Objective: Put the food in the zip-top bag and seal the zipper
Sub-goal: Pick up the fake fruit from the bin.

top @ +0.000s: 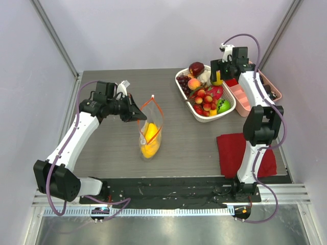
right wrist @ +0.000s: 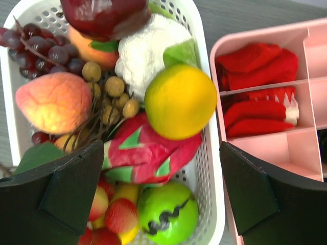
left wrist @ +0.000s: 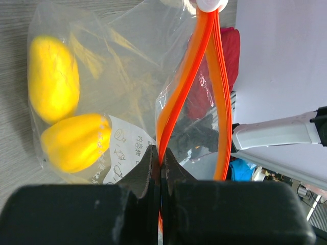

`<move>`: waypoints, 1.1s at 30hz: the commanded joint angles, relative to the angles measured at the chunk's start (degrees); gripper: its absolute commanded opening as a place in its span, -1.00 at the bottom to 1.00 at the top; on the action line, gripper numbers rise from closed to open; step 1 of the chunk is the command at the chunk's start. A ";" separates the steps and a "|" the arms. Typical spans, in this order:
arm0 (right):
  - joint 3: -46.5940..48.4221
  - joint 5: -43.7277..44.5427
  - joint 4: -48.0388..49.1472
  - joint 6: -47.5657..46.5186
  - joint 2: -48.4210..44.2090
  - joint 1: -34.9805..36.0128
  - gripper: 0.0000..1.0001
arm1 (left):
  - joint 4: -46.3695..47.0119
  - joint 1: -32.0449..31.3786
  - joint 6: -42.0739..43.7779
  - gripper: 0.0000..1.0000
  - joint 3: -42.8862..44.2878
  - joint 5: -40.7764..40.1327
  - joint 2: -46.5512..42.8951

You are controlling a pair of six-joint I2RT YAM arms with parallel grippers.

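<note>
Fingers of left gripper (left wrist: 161, 164): clamped on one side of the zipper (left wrist: 190, 76), bottom centre of the left wrist view. The strip's other side bows away, leaving the mouth agape.
Fingers of right gripper (right wrist: 161, 168): spread wide, holding nothing, above the basket (right wrist: 210, 168).
Bag (top: 151, 131): centre of the top view, mouth held up, lower end on the table (top: 102, 153).
Bag contents: two yellow pieces (left wrist: 53, 79).
Remaining food (top: 204, 97): heaped in the basket, upper right of the top view.
Below right fingers: yellow fruit (right wrist: 179, 102), dragon fruit (right wrist: 148, 153), green watermelon (right wrist: 166, 214).
Surroundings: pink tray (right wrist: 219, 56) just right of the basket, partly covered by the right arm in the top view; red cloth (top: 230, 150) at lower right.
</note>
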 commanded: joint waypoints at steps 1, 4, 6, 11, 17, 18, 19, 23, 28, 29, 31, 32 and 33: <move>6.14 -0.18 3.62 -2.74 2.85 0.48 0.99 | 0.98 -0.03 0.75 -0.99 0.99 0.76 -1.28; 6.84 0.34 3.97 -3.09 5.40 0.39 0.99 | 0.89 -0.12 0.93 -1.00 1.07 0.49 -1.10; 6.85 0.44 4.58 -3.70 6.63 0.48 1.00 | 0.89 -0.03 1.02 -1.00 1.16 0.41 -1.02; 6.32 0.52 5.81 -4.85 8.39 0.48 0.99 | 0.80 -0.03 1.19 -1.00 0.99 0.40 -0.49; 6.84 0.52 6.52 -5.73 10.33 0.39 0.94 | 0.80 -0.03 1.37 -0.99 1.16 0.32 -0.22; 6.85 0.61 6.60 -5.82 10.33 0.39 0.88 | 0.71 -0.03 1.37 -1.00 1.07 0.32 -0.22; 6.76 0.61 6.61 -5.90 9.98 0.39 0.83 | 0.63 -0.03 1.37 -0.99 1.16 0.23 -0.22; 4.92 0.70 6.52 -6.96 6.73 0.39 0.36 | 0.19 -0.03 1.72 -1.00 1.42 -0.12 -0.75; 3.24 1.05 6.26 -8.36 0.42 0.48 0.04 | 0.18 -0.03 1.72 -1.00 1.34 -0.04 -0.93; 3.33 0.62 5.91 -8.45 -0.47 0.39 0.00 | 0.18 -0.12 1.72 -0.99 1.42 -0.03 -0.93; 4.11 -0.44 4.33 -8.11 -3.45 0.48 -0.03 | 0.18 -0.03 1.63 -0.99 1.60 -0.12 -1.02; 4.56 -2.53 3.62 -7.76 -4.34 0.39 -0.07 | 0.01 -0.03 1.80 -1.00 1.69 -0.21 -1.19; 5.08 -3.51 2.83 -7.40 -5.48 0.65 -0.10 | -0.08 -0.03 1.98 -1.00 1.69 -0.21 -1.19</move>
